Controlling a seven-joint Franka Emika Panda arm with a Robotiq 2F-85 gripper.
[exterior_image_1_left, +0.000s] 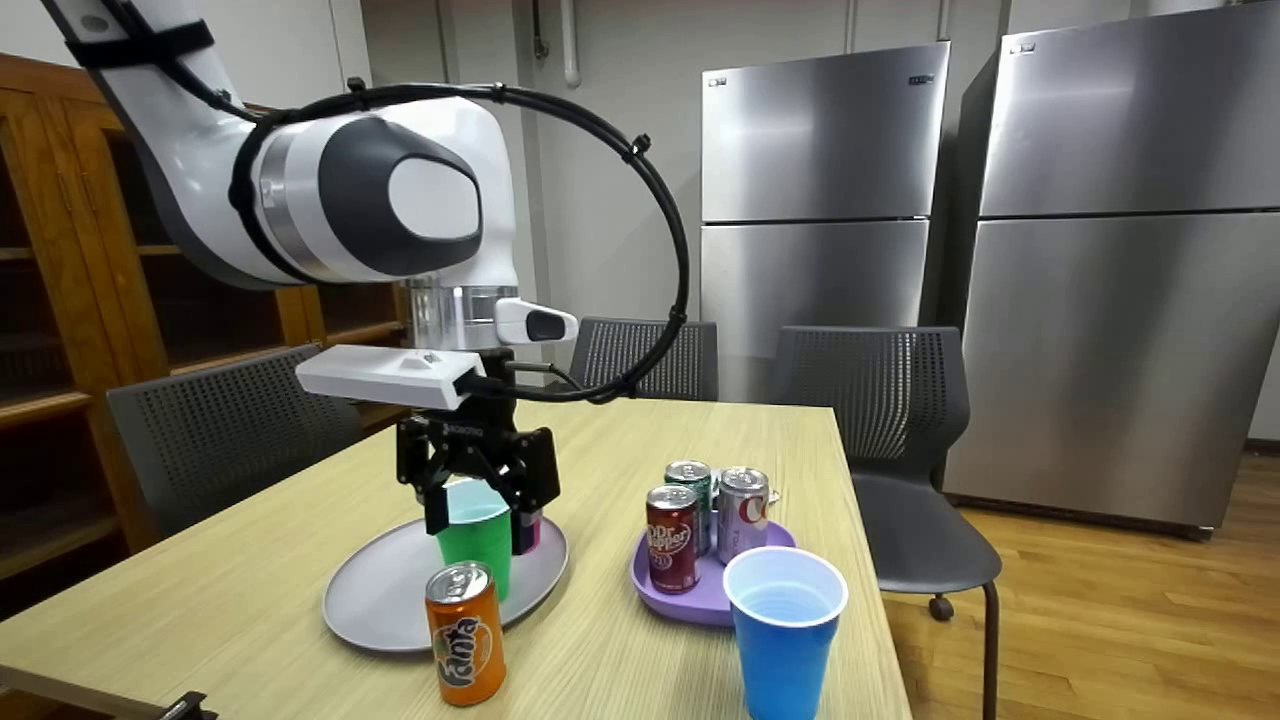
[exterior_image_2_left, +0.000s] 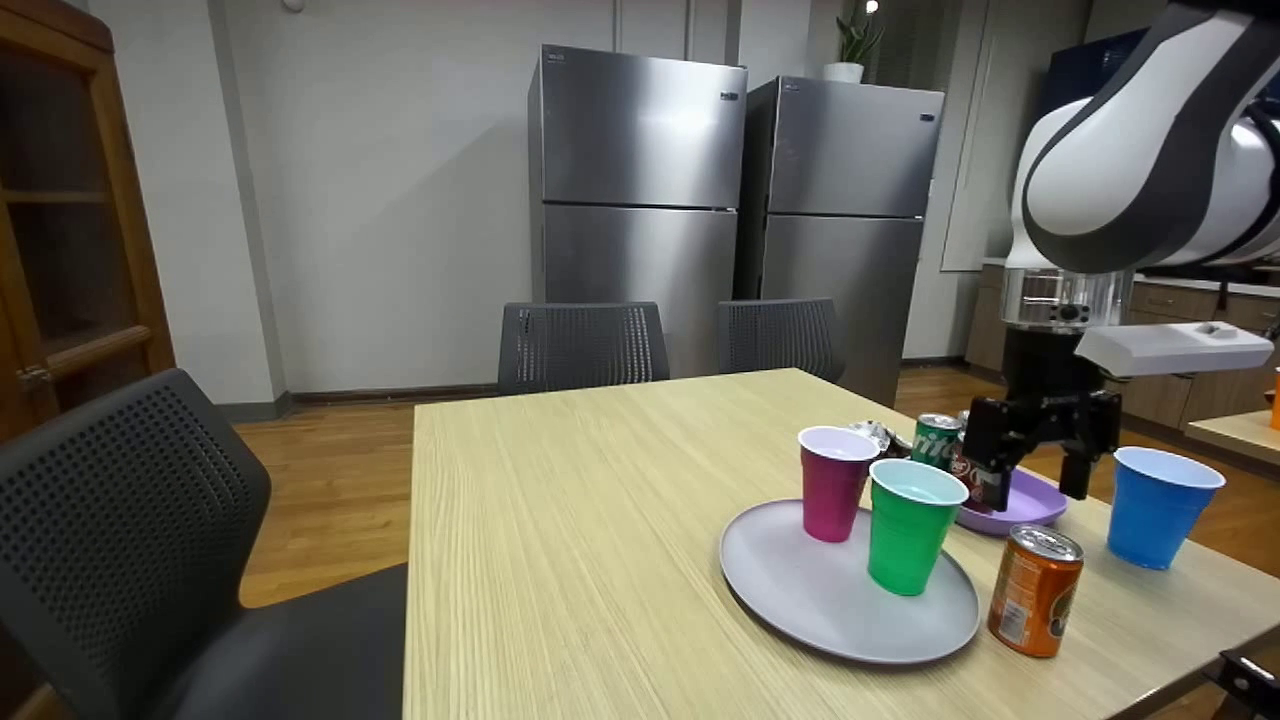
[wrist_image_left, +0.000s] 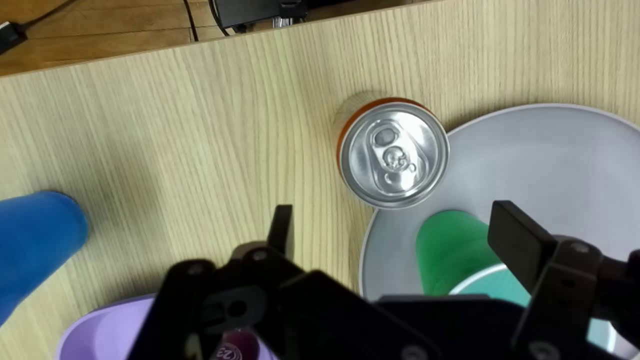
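I have the gripper (exterior_image_2_left: 1036, 484) hanging over the table (exterior_image_2_left: 560, 560) with its jaws spread wide, a clear gap between the fingertips. In my wrist view the orange can (wrist_image_left: 395, 155) stands upright just past that gap, its silver lid turned up toward me, apart from both fingers. It is on the wood just beside the gray plate (exterior_image_2_left: 790, 590); whether it touches the rim I can't tell. On that plate I see the green cup (exterior_image_2_left: 910, 540), upright, partly hidden behind one finger from the wrist, while an exterior view shows the jaws beside it rather than around it. The pink cup (exterior_image_2_left: 833, 495) stands near it on the same plate, also upright.

Next to that plate, well apart from the orange can, a purple plate (exterior_image_1_left: 690, 608) carries three upright soda cans close together: a dark red can (exterior_image_1_left: 672, 545), a green can (exterior_image_2_left: 936, 443) and a pale silver can (exterior_image_1_left: 743, 520). The blue cup (exterior_image_1_left: 785, 640) stands upright on the table, near the purple plate.

Farther out, dark chairs (exterior_image_1_left: 870, 395) with perforated backs stand around the table. Beyond them I see two steel fridges (exterior_image_1_left: 818, 150), a potted plant (exterior_image_2_left: 845, 68) on top of one, and a wooden cabinet (exterior_image_1_left: 75, 270) against a wall.
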